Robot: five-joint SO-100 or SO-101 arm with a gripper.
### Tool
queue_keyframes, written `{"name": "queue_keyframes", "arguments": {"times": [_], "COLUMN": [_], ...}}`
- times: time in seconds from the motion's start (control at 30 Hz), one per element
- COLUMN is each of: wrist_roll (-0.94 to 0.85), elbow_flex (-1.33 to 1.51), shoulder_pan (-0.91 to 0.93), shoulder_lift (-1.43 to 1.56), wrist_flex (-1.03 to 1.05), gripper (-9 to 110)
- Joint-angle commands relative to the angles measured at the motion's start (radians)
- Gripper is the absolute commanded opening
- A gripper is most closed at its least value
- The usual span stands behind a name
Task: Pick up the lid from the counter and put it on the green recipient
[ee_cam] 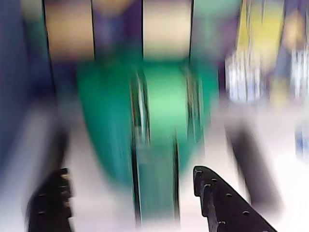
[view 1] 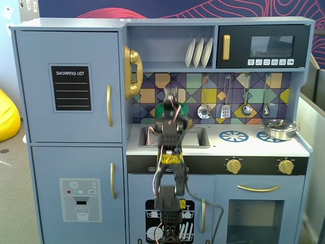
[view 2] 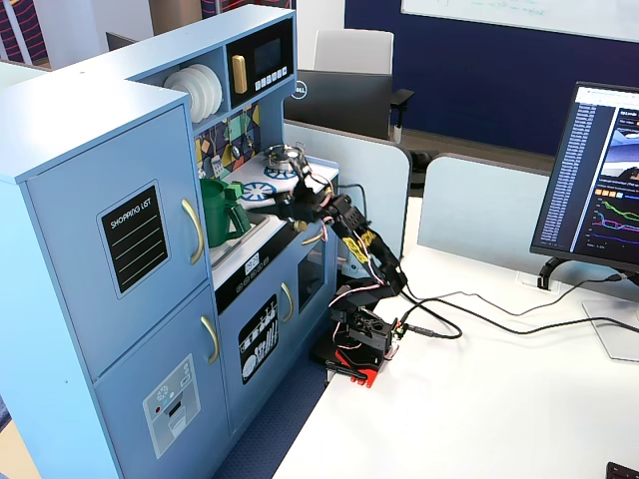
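Observation:
The green recipient [ee_cam: 111, 125] is a tall dark-green pot that stands in the sink. Its strap handle [ee_cam: 155, 183] faces the wrist camera. The pot also shows in both fixed views [view 1: 186, 111] [view 2: 216, 212], half hidden behind the arm in one of them. My gripper [ee_cam: 130, 188] is open and empty, with its jaws spread wide, a little in front of the pot and level with its handle. It shows in both fixed views [view 1: 172, 97] [view 2: 274, 198]. The wrist view is heavily blurred. I cannot make out the lid in any view.
The sink recess [view 1: 197, 137] lies under my arm. A shiny steel pan [view 1: 278, 129] sits on the far right burner print. Utensils [view 1: 226, 109] hang on the backsplash behind the counter. A shelf with white plates [view 1: 199, 52] is overhead. The arm's base [view 2: 357, 349] stands on a white table.

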Motion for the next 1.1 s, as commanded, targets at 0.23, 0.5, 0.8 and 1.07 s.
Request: {"name": "queue_keyframes", "arguments": {"times": [0.23,0.5,0.8,1.07], "wrist_roll": [0.067,0.193,0.178,0.129], "elbow_flex": [0.877,1.115,1.184,1.184], "shoulder_pan": [0.029,0.008,-0.014,-0.074], "shoulder_lift": [0.353,0.469,0.566,0.568], "wrist_flex": [-0.057,0.1,0.407,0.586], "gripper": [0,0,2,3]}}
